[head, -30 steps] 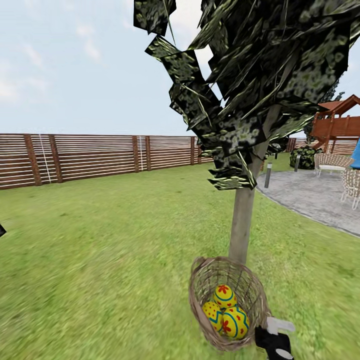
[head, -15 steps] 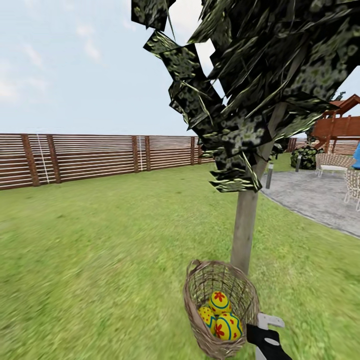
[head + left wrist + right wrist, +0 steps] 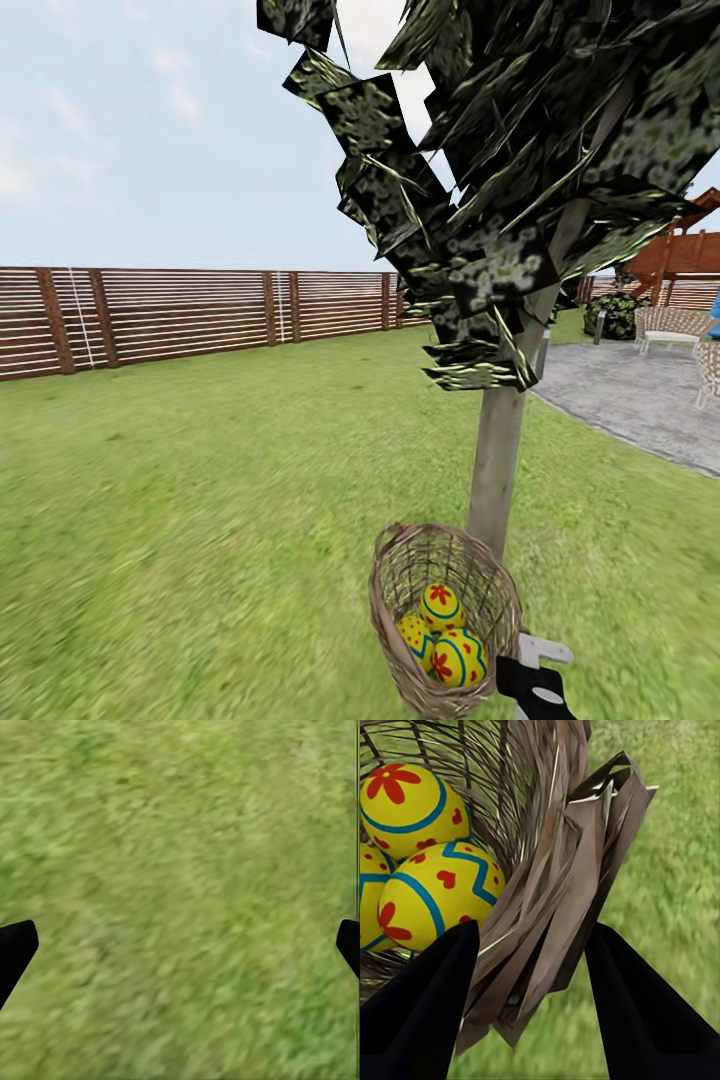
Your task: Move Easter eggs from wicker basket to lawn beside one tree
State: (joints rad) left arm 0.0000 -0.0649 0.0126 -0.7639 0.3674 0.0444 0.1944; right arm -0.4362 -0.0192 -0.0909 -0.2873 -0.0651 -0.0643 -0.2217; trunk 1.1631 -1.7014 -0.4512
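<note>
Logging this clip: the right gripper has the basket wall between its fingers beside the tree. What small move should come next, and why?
Probably lower the wicker basket onto the lawn: the right gripper grips its wall, three Easter eggs remain inside, and the tree trunk stands just behind.
</note>
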